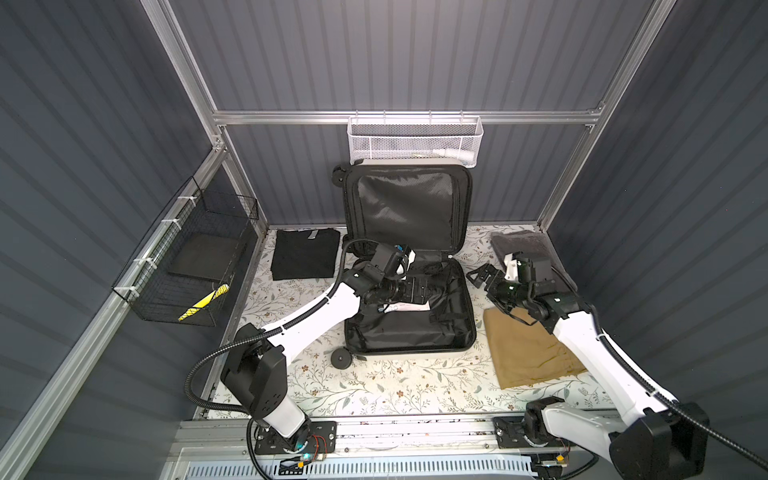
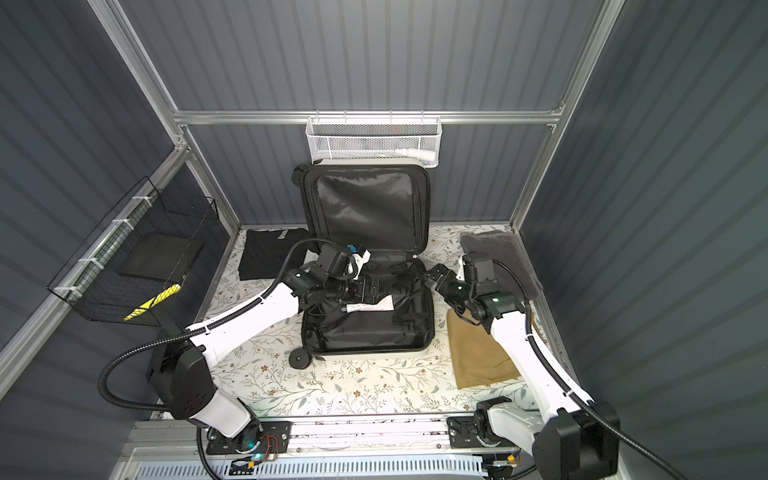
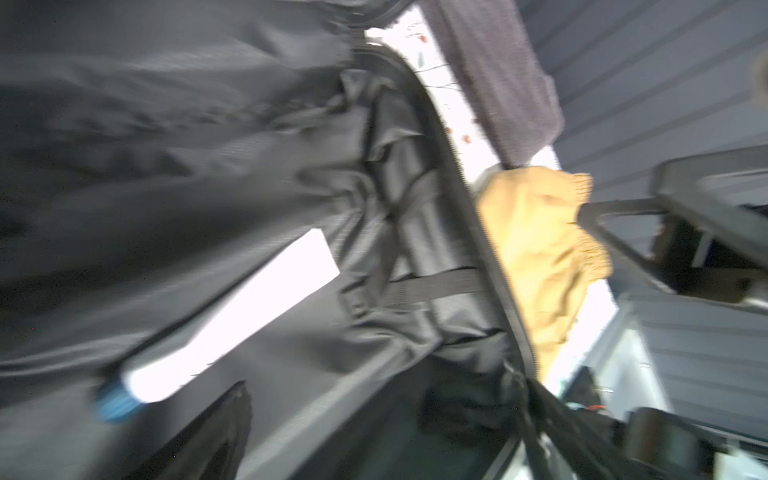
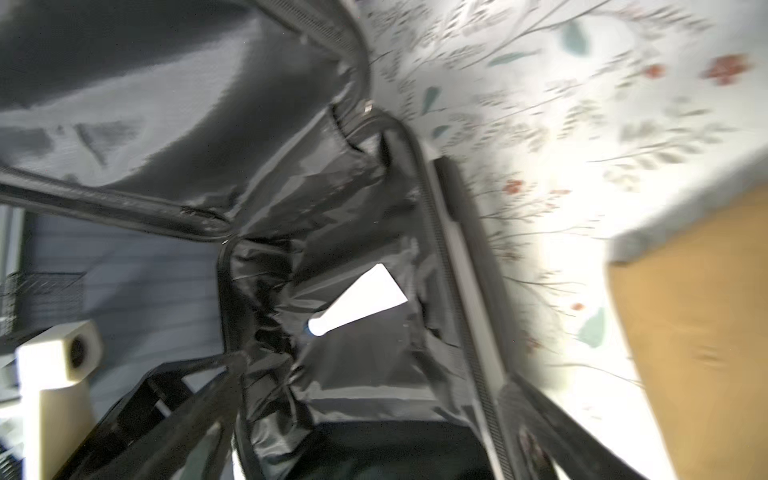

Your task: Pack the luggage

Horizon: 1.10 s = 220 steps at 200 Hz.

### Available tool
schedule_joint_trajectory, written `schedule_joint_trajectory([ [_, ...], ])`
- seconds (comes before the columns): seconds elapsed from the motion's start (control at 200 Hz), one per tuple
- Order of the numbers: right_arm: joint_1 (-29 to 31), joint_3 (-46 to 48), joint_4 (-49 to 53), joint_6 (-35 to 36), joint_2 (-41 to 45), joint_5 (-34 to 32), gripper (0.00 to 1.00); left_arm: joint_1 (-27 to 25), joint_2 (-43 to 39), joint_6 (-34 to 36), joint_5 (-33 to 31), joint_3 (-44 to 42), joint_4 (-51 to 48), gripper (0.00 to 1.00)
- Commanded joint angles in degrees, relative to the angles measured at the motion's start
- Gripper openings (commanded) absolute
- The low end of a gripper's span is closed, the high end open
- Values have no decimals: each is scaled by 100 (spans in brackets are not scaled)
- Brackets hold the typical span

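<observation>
Black-lined and lid up, the luggage (image 1: 409, 332) sits on the worktop (image 1: 395, 386) toward its rear edge, long axis left to right, directly beneath your left end effector (image 1: 417, 289), wide and empty, while the right end effector (image 1: 482, 286), equally wide, hangs just off its right rim.

No legible txt; print on white tube (image 2: 368, 306) in luggage (image 2: 365, 208) too blurry.

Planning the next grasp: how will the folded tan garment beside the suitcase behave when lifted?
The folded tan garment looks soft and creased, so it probably droops and unfolds from one pinch. Lying flat on the tablecloth, it likely slides, not rolls.
</observation>
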State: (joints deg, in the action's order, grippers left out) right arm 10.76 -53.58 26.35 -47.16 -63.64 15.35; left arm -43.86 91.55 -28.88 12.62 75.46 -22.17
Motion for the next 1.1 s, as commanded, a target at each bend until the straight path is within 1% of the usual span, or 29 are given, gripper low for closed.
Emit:
schedule_joint_trajectory([
  [0.0,-438,96,728,400,340,-25,99,-408,162,-672,0,-50,435,100],
  [0.125,-1162,348,943,652,648,323,99,-1021,358,-1015,-365,214,524,100],
  [0.17,-1451,412,1069,733,717,334,99,-1242,435,-1130,-477,295,618,100],
  [0.19,-1583,433,1120,777,736,565,99,-1322,477,-1182,-545,352,634,100],
  [0.26,-2022,524,1284,906,789,684,99,-1617,660,-1344,-769,502,679,100],
  [0.275,-2100,547,1312,925,803,705,99,-1683,704,-1377,-818,705,700,100],
  [0.365,-2673,695,1397,1041,839,837,99,-2032,1070,-1577,-989,1097,791,100],
  [0.465,-3366,923,1345,983,887,1123,99,-2351,1650,-1613,-1071,1768,706,99],
  [0.58,-4004,1184,1191,823,910,1366,99,-2550,2377,-1613,-1100,2590,372,99],
  [0.735,-4593,1371,1053,702,842,1444,99,-2765,3075,-1633,-1232,3343,73,97],
  [0.94,-5235,1421,1030,767,672,1443,99,-3036,3526,-1868,-1866,3549,-82,96],
  [1.096,-5577,1416,1005,838,532,1518,99,-3103,4071,-1755,-2046,4090,-426,95],
])
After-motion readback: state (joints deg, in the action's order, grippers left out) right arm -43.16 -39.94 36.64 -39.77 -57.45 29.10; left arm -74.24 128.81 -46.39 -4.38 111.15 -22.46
